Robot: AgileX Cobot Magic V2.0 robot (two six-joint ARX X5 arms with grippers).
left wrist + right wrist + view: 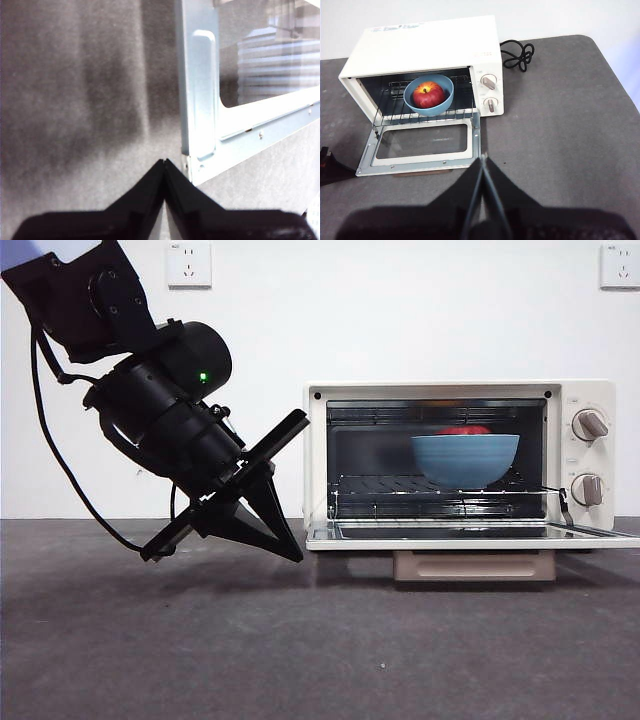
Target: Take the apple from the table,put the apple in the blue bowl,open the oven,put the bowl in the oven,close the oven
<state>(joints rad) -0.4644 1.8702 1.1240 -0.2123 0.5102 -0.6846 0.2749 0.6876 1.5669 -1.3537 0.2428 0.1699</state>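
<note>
The oven (460, 389) stands on the table (200, 640) with its glass door (470, 533) folded flat down. On its wire rack sits the blue bowl (465, 458) holding the apple (464, 430); from above, the apple (428, 95) sits in the middle of the bowl (446, 102). My left gripper (297, 554) is shut on nothing, angled down, its tip just beside the door's left front corner (200, 165). In its own wrist view the left gripper (164, 162) nearly touches that metal frame. My right gripper (482, 159) hangs high above the table in front of the oven, shut and empty.
The door's beige handle (473, 565) hangs under the lowered door. Two knobs (589, 424) sit on the oven's right side. A coiled black cable (517, 54) lies to the right of the oven. The table's rounded edge (615, 65) runs at the right. Wall sockets (189, 264) are on the white wall.
</note>
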